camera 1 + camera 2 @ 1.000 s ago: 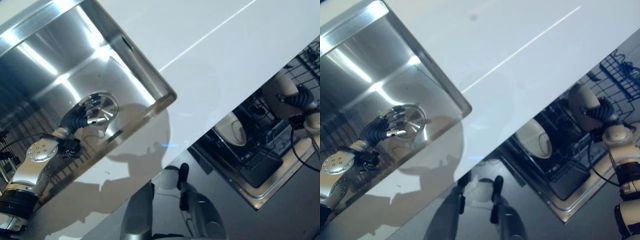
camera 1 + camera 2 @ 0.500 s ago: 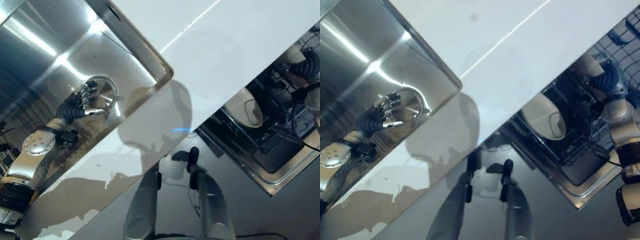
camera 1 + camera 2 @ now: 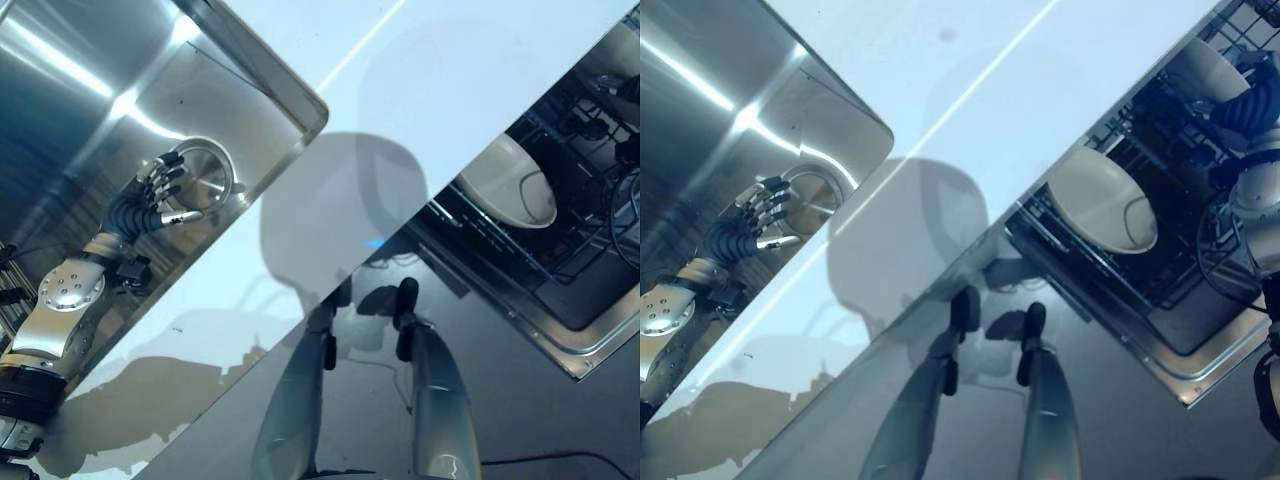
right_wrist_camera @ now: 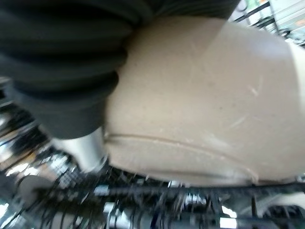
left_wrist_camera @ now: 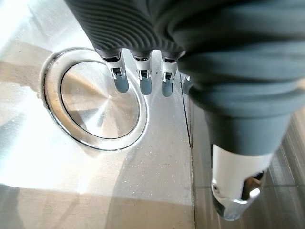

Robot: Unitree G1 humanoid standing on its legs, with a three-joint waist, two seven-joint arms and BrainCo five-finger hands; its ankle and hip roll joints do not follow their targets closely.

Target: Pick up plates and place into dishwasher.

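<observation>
My left robot hand [image 3: 150, 205] hangs low inside the steel sink [image 3: 90, 90], fingers [image 5: 143, 81] straight and slack, holding nothing; the tips hover just beside the round drain cover [image 5: 97, 107]. The thumb stands apart from them.

My right robot hand [image 3: 1240, 105] is over the open dishwasher [image 3: 1180, 320], at its wire rack [image 3: 1140, 280]. In the right wrist view a beige plate [image 4: 205, 100] sits tight against the dark ribbed cover with the thumb across its rim: I am holding it, above the rack wires.

A second beige plate [image 3: 510, 180] already stands tilted in the rack, nearer the white table [image 3: 400, 110] edge and apart from the held one.

The table runs between sink and dishwasher.
</observation>
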